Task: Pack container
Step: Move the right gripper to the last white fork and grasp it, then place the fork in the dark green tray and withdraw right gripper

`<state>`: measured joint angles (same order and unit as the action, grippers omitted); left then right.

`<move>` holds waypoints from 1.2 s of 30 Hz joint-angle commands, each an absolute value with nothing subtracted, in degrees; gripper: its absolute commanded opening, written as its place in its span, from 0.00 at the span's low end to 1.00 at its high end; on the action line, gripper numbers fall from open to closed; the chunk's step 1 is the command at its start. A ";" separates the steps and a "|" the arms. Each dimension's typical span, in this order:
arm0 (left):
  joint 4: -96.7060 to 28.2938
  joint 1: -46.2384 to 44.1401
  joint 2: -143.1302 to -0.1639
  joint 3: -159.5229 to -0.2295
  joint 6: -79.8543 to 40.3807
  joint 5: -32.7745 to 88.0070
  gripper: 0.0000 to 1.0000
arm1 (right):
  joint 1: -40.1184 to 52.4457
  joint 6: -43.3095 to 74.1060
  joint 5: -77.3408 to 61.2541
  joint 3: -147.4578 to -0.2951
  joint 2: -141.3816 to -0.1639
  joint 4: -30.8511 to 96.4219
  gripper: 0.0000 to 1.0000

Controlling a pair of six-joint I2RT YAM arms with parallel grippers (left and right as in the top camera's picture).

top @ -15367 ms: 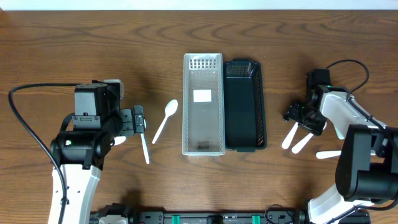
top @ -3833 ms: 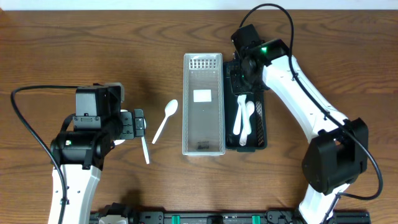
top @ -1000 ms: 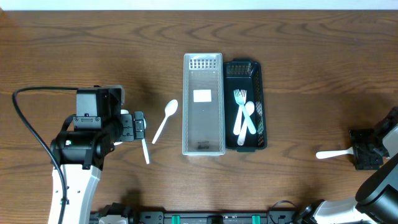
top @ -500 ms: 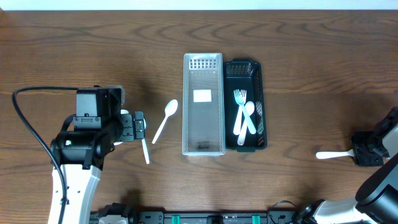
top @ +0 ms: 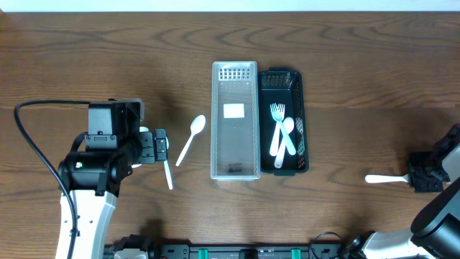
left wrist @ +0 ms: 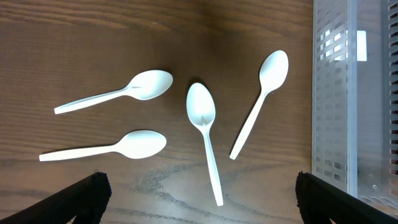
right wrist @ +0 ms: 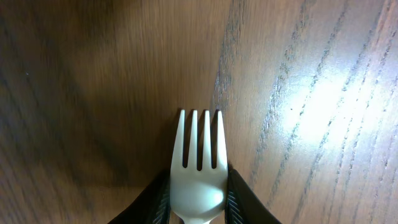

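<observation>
On the bench [top: 374, 86] at far right, the right gripper [right wrist: 198, 208] pinches a fork [right wrist: 198, 162] by its head; the left gripper [left wrist: 202, 196] hangs spread wide above four spoons [left wrist: 202, 112].

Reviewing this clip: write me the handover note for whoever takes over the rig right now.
Left pincer: open, holding nothing, above four white spoons lying on the table left of the clear container.
Right pincer: shut on a white fork, low over the table at the far right.
Done: three white utensils, two of them forks, lie in the dark basket.
Left: pack the gripped fork, then the spoons. The clear container holds no cutlery.
</observation>
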<state>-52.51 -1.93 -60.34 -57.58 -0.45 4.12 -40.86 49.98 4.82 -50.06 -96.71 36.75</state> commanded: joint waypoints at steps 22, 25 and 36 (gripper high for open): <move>-52.71 -1.89 -60.45 -58.52 -1.26 4.12 0.98 | 1.17 24.71 -3.07 -79.61 -85.10 50.57 0.01; -52.73 -1.89 -60.45 -58.52 -1.26 4.12 0.98 | 9.02 24.77 -2.94 -80.05 -85.43 49.65 0.01; -52.73 -1.89 -60.45 -58.52 -1.26 4.12 0.97 | 23.33 24.80 0.19 -80.05 -98.76 49.71 0.07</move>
